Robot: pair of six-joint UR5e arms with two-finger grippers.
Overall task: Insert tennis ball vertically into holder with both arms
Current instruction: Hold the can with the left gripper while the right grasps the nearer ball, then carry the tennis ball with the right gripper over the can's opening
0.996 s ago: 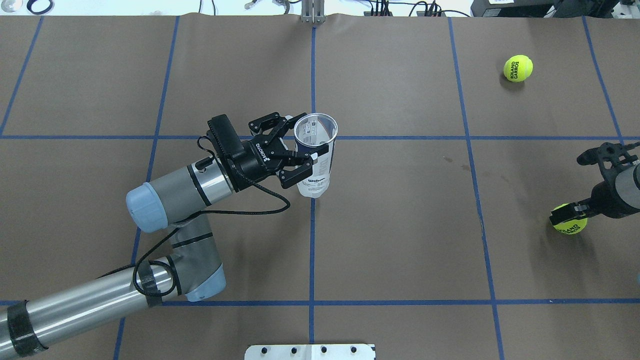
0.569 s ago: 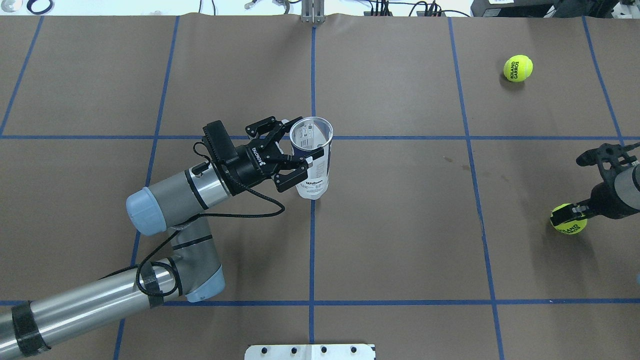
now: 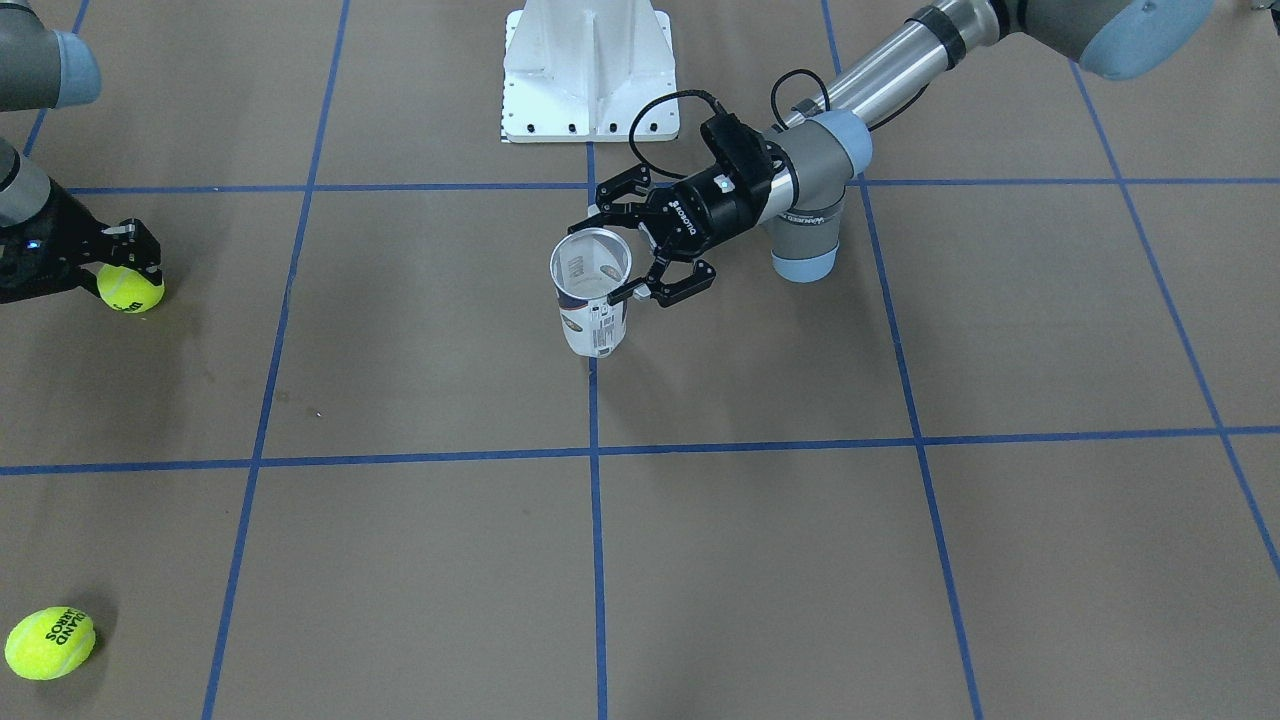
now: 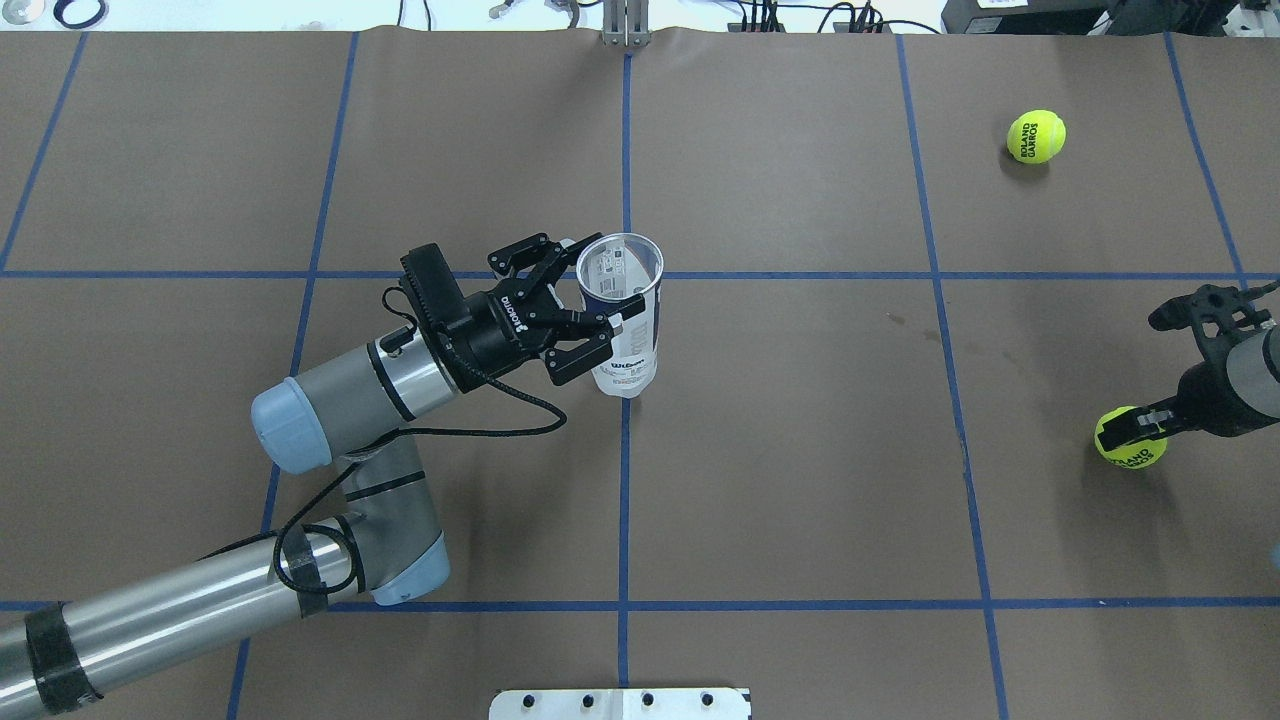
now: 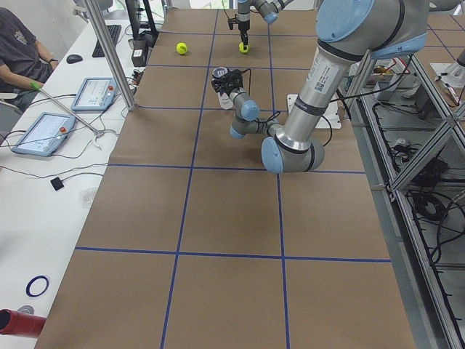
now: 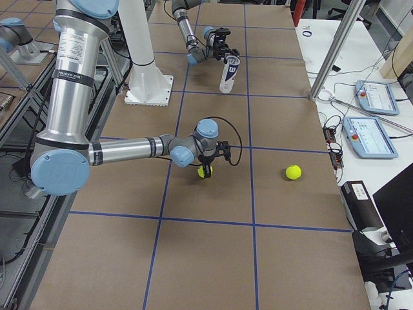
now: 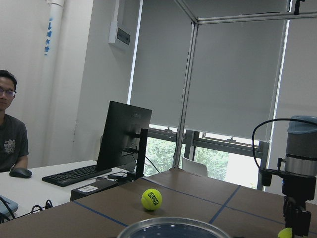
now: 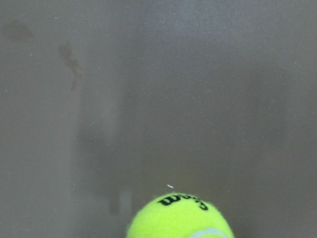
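We're at the ball-pickup step, I'd say. Our left tool (image 4: pixel 585 290) is clamping the holder (image 4: pixel 628 350) near its rim, mouth up, around the middle of the table (image 4: pixel 800 480). Our right tool (image 4: pixel 1140 425) is pinching a tennis ball (image 4: pixel 1130 447) well off to the right. Next we're needing to carry that ball over the open mouth and line it up before letting go. The right wrist view is only showing the ball's top, no fingers; the overhead is what's actually showing the grip.
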